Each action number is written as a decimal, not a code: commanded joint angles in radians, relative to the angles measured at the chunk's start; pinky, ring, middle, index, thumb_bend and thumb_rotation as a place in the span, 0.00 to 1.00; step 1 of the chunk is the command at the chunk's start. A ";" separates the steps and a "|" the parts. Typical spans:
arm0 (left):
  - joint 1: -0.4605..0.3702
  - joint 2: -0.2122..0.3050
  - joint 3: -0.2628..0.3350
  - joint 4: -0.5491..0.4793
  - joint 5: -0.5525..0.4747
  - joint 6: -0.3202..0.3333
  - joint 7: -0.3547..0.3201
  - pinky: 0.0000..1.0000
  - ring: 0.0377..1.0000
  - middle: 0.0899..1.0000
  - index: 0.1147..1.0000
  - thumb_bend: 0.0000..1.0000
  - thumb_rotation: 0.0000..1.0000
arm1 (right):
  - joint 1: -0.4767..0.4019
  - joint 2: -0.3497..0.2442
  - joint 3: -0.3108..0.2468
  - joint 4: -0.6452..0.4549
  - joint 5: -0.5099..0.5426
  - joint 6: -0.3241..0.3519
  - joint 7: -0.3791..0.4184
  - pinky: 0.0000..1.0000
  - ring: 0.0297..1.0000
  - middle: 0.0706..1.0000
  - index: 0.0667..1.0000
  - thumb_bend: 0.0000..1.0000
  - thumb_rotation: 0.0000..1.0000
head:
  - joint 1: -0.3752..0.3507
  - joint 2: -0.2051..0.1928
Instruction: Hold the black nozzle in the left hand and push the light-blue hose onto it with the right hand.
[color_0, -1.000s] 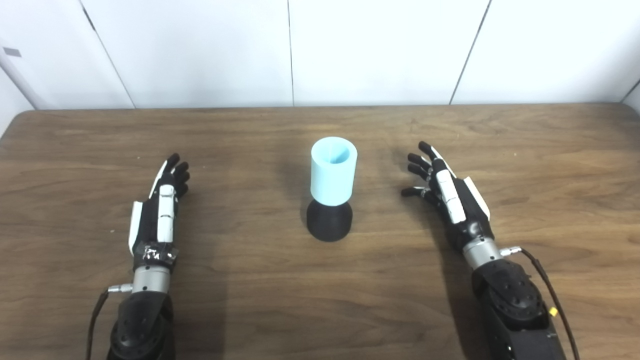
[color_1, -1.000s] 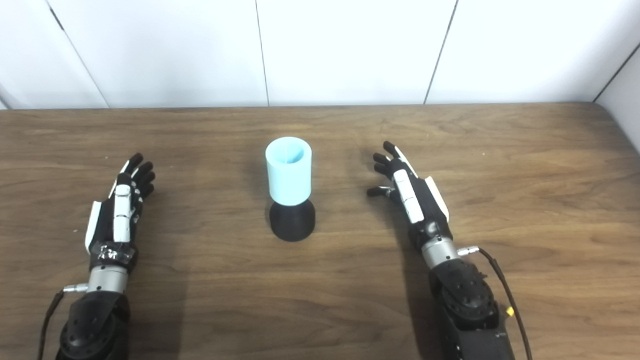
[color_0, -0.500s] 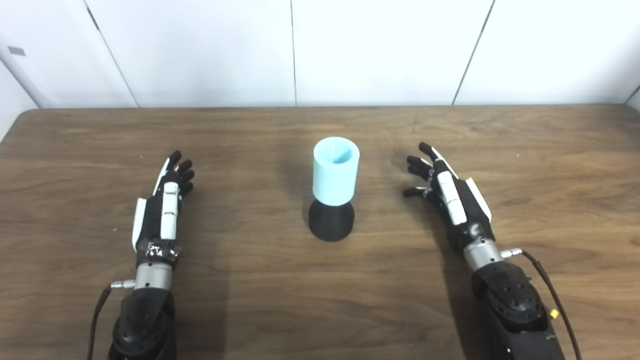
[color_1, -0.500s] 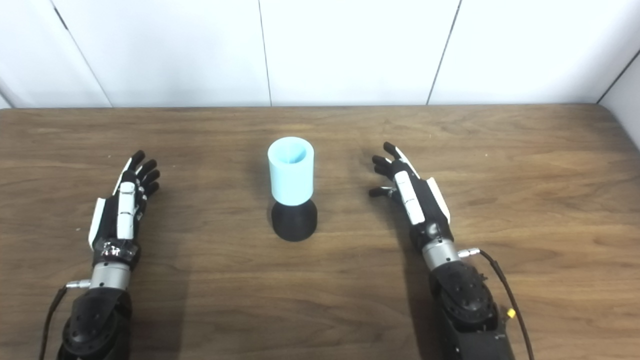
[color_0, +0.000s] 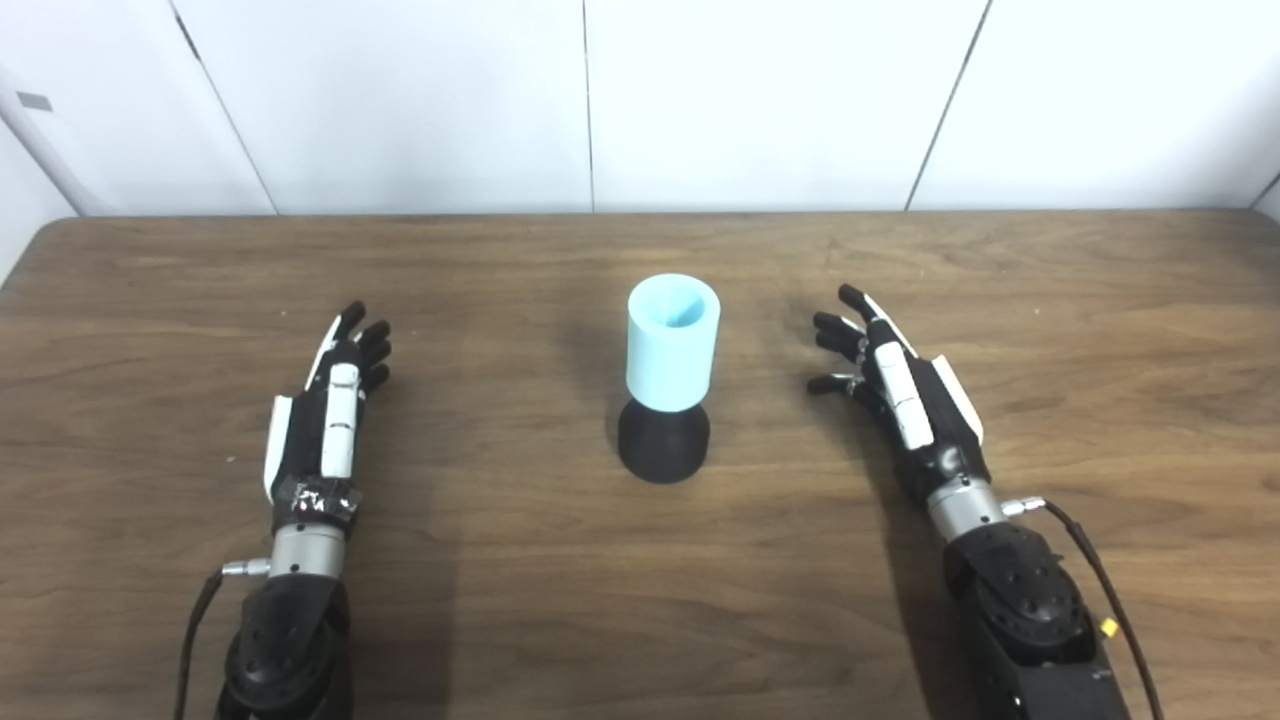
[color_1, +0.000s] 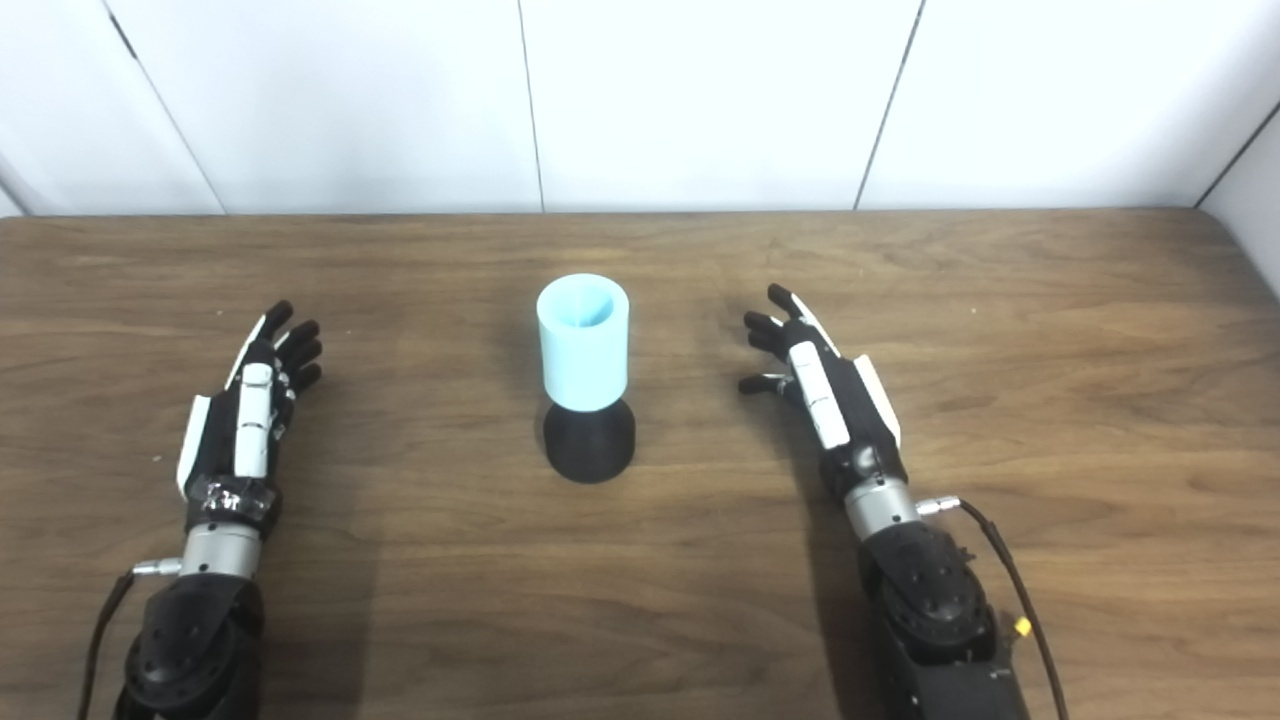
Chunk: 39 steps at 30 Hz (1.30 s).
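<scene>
Both eye views show left hand (color_0: 325, 420) and right hand (color_0: 900, 395) spread, empty, beside seemingly joined hose (color_0: 672, 342) and nozzle (color_0: 663, 443).

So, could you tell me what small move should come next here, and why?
Probably none beyond resting: the light-blue hose already sits upright on the black nozzle, and the left hand and right hand lie open, clear of both.
</scene>
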 joint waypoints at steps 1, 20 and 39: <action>-0.007 0.001 -0.013 -0.010 0.005 0.009 -0.010 0.90 0.90 0.88 0.95 0.45 0.94 | -0.009 -0.001 0.007 -0.009 -0.001 0.014 0.004 0.87 0.86 0.83 0.92 0.48 1.00 | 0.000 0.002; -0.008 0.012 -0.019 -0.017 0.011 0.016 -0.005 0.87 0.88 0.85 0.94 0.48 0.94 | -0.011 0.004 0.008 -0.021 -0.008 0.038 -0.002 0.87 0.85 0.81 0.91 0.49 1.00 | -0.004 0.010; -0.008 0.021 -0.028 -0.027 0.017 0.026 -0.005 0.87 0.88 0.85 0.94 0.47 0.95 | -0.013 0.005 0.011 -0.026 -0.019 0.042 -0.008 0.84 0.84 0.80 0.89 0.47 1.00 | -0.007 0.019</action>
